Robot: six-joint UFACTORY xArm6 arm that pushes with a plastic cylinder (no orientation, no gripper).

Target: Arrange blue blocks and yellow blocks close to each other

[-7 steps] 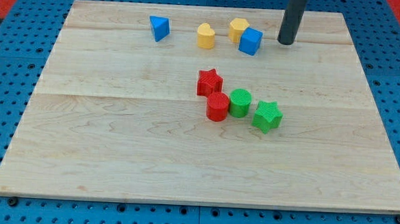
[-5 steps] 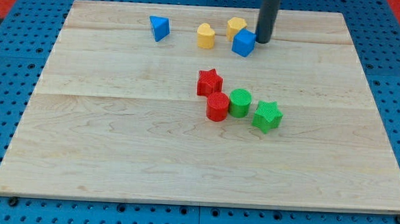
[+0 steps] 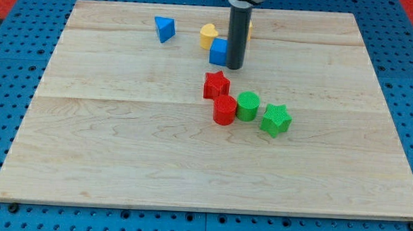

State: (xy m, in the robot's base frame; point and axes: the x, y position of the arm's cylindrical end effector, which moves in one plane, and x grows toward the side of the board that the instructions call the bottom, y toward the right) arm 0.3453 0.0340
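My tip (image 3: pixel 234 66) rests on the board near the view's top centre, against the right side of a blue cube (image 3: pixel 218 51). A yellow rounded block (image 3: pixel 208 35) touches the cube's upper left. A second yellow block (image 3: pixel 250 29) is mostly hidden behind the rod, with only a sliver showing at the rod's right. A blue triangular block (image 3: pixel 164 28) lies apart, further to the view's left.
A red star (image 3: pixel 216 84), a red cylinder (image 3: pixel 224 110), a green cylinder (image 3: pixel 247 105) and a green star (image 3: pixel 276 120) cluster just below my tip. The wooden board (image 3: pixel 120 139) sits on a blue pegboard surface.
My tip moved left and slightly down, pushing the blue cube leftward until it met the yellow rounded block, which shifted slightly left. The other yellow block is now hidden behind the rod.
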